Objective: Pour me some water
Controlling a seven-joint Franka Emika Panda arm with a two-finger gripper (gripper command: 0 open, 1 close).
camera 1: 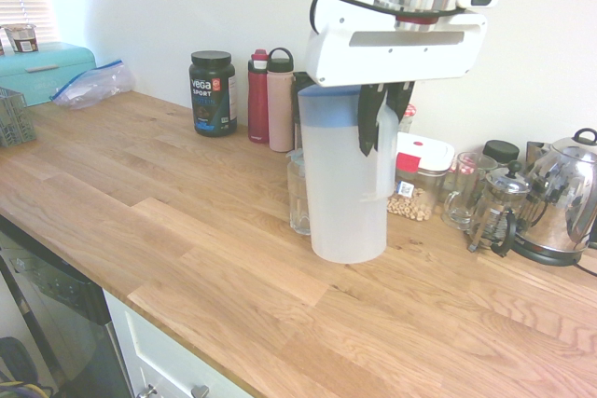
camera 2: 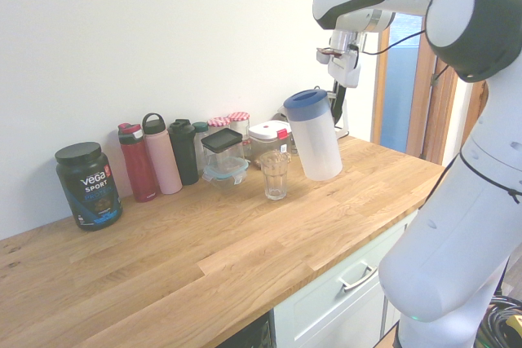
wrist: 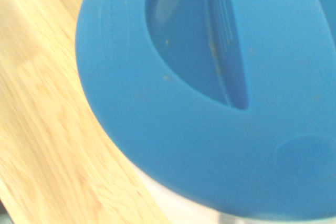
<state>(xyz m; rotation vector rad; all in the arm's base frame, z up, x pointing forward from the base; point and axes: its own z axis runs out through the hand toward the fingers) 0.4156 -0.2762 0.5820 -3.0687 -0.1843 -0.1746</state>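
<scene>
Worktop (camera 1: 187, 258): pale oak planks, nearest the first exterior camera, running along a white wall; white drawer fronts below its front edge.

Items in the first exterior view, left to right:
- Turquoise bread box (camera 1: 42, 70) at the far left, against the wall.
- Clear zip bag (camera 1: 93, 83) with a blue seal, lying just beside the box.
- Black protein tub (camera 1: 213, 93), upright, label reading "Vega Sport".
- Red bottle (camera 1: 258, 97) and pink bottle (camera 1: 280, 100), upright, touching or nearly so, near the wall.
- Drinking glass (camera 1: 298, 193), clear, upright on the worktop, partly hidden behind the pitcher; in the second exterior view it stands just beside the pitcher, on the side away from the arm.
- Pitcher (camera 1: 347, 179): translucent white body, blue lid (wrist: 210, 87), tilted slightly in the second exterior view, its base raised off the worktop there. The lid fills most of the wrist view.
- Gripper (camera 1: 382, 120): pointing down over the pitcher's handle side; jaws closed on the pitcher's handle, dark fingers (camera 1: 368, 123) lying down its wall.
- Food container (camera 1: 422, 174) with a white lid and red clip, behind the pitcher.
- Glass mug (camera 1: 464, 191), clear, upright.
- French press (camera 1: 499, 212), small, black frame.
- Steel kettle (camera 1: 564, 198) at the far right, on its base.
</scene>
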